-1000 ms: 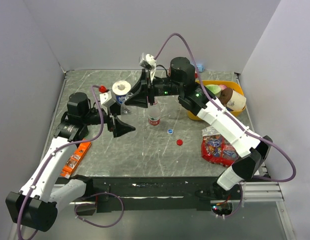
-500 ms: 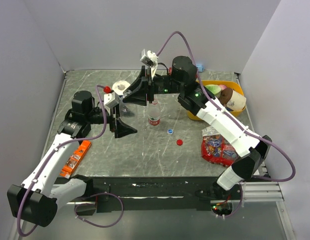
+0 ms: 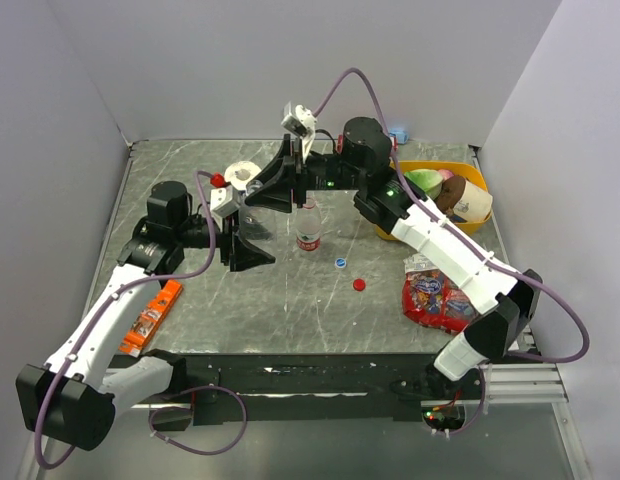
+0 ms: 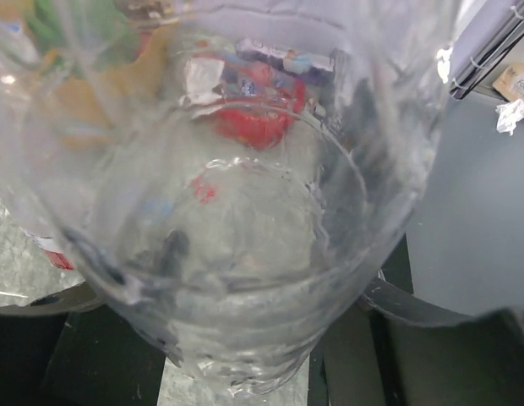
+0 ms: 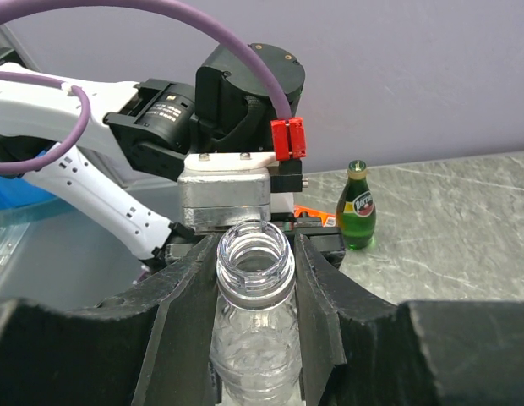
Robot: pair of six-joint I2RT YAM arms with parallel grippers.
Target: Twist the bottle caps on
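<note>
A clear uncapped bottle point(image 3: 253, 215) is held upright in the air over the back left of the table. My right gripper point(image 3: 263, 190) is shut on its neck point(image 5: 254, 258), one finger on each side just below the open threaded mouth. My left gripper point(image 3: 248, 236) is lower down on the same bottle; the bottle's body point(image 4: 237, 254) fills the left wrist view, with a dark finger pressed against each side. A second bottle with a red label band point(image 3: 308, 228) stands alone to the right. A blue cap point(image 3: 341, 263) and a red cap point(image 3: 359, 284) lie on the table in front of it.
A white roll point(image 3: 240, 172) sits behind the grippers. A yellow bin point(image 3: 430, 168) with mixed items is at the back right, with a red snack bag point(image 3: 435, 298) in front of it. An orange packet point(image 3: 150, 315) lies at the left front. A small green bottle point(image 5: 357, 207) stands beyond the held bottle.
My left arm stayed at the clear bottle, and its jaws closed in from wide open onto the bottle's body. The right gripper kept its hold on the neck.
</note>
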